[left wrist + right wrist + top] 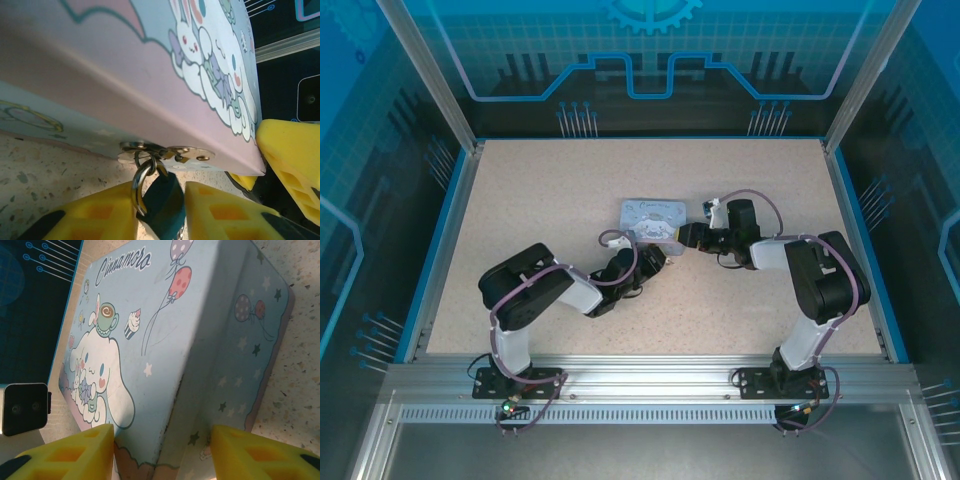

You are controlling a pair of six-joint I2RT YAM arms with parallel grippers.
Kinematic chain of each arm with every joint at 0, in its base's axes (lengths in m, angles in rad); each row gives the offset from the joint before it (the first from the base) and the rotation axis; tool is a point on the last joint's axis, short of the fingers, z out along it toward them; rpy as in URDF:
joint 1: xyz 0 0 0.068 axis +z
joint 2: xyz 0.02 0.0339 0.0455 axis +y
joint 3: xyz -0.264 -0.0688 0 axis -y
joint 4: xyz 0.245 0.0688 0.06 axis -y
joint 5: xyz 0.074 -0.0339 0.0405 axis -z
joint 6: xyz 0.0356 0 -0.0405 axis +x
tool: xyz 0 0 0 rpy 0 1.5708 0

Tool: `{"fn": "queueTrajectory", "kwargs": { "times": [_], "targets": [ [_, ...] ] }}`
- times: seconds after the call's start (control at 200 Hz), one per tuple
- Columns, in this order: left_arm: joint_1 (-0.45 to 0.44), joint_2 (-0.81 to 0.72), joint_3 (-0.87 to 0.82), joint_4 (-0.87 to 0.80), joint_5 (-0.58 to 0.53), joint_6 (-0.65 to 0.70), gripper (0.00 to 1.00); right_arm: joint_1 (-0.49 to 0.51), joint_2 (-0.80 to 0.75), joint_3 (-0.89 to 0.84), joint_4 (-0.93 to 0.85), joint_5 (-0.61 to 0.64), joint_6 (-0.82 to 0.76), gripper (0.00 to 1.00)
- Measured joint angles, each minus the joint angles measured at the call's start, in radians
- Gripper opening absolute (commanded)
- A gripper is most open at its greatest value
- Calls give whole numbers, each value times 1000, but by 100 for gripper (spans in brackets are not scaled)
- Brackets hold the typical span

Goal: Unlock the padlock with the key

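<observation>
Currently | left gripper (161, 194): narrow, clamped on the dark padlock (167, 210), whose shackle (140, 182) hangs through the hasp (170, 152) on the tin (125, 60) | tin: mid-surface (520, 200), between both grippers | right gripper (161, 435): fingers (70, 455) spread wide astride the tin's corner; pressing or not, cannot tell.

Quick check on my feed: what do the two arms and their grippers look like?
Left arm and right arm: black housings with white link sections, a purplish-grey cable looping along each. Left gripper and right gripper: blocky yellow fingers with rectangular recesses and black patches.
</observation>
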State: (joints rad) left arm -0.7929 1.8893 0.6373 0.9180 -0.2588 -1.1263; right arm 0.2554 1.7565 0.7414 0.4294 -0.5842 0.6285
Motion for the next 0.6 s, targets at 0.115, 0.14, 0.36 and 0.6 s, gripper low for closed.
{"fn": "queueTrajectory", "kwargs": {
  "times": [0.115, 0.14, 0.36, 0.6],
  "targets": [
    [0, -4, 0, 5, -5, 0, 21, 0, 0, 0, 0, 0, 0, 52],
    [0, -4, 0, 4, -6, 0, 20, 0, 0, 0, 0, -1, 0, 52],
    [0, -6, -1, -15, -10, -1, 11, 0, 0, 0, -1, 0, -1, 54],
    [0, -32, -1, -37, -10, -15, 3, 0, -68, -39, -43, 39, -40, 69]
  ]
}}
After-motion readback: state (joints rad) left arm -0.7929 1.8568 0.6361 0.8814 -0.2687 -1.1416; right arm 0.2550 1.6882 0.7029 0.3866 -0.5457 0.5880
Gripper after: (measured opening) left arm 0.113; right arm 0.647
